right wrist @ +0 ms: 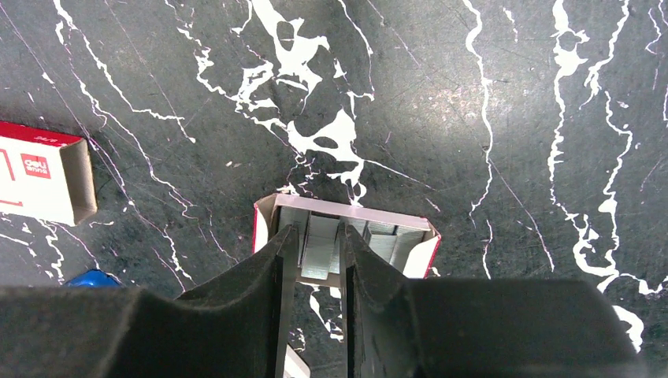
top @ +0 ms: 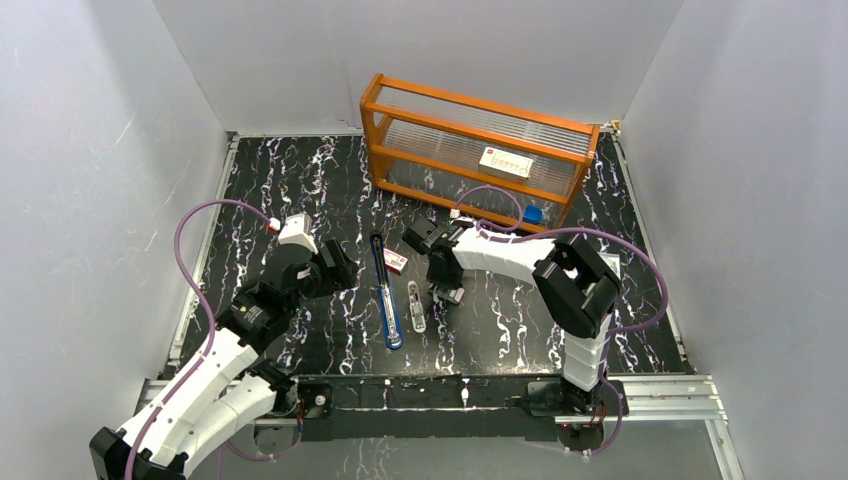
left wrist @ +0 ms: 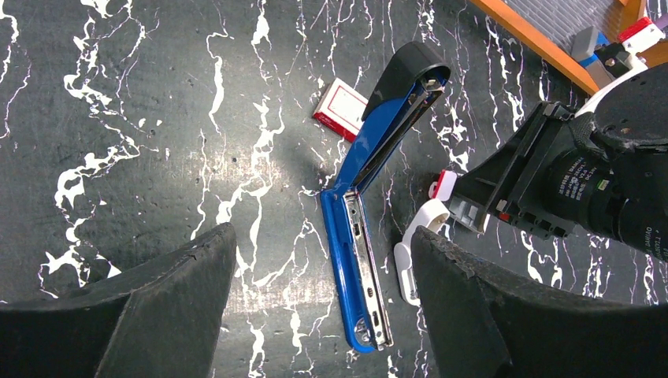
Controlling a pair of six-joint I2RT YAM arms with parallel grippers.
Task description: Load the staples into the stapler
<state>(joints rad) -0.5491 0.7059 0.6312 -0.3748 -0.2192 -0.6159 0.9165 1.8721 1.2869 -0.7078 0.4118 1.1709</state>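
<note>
The blue stapler (top: 385, 295) stands open on the table, its black front end raised toward the back. In the left wrist view its metal channel (left wrist: 364, 272) faces up. My left gripper (left wrist: 321, 232) is open and empty, hovering just left of the stapler (left wrist: 386, 126). My right gripper (right wrist: 318, 233) reaches down into the small red-and-white open tray (right wrist: 354, 213) and is part open around one silvery strip of staples (right wrist: 321, 253). More strips (right wrist: 390, 240) lie in the tray. In the top view, the right gripper (top: 445, 290) is right of the stapler.
The red-and-white box sleeve (top: 395, 262) lies beside the stapler's black end. A small white rounded object (top: 416, 305) lies between the stapler and my right gripper. An orange-framed clear rack (top: 480, 150) stands at the back, a small blue item (top: 532, 213) inside it.
</note>
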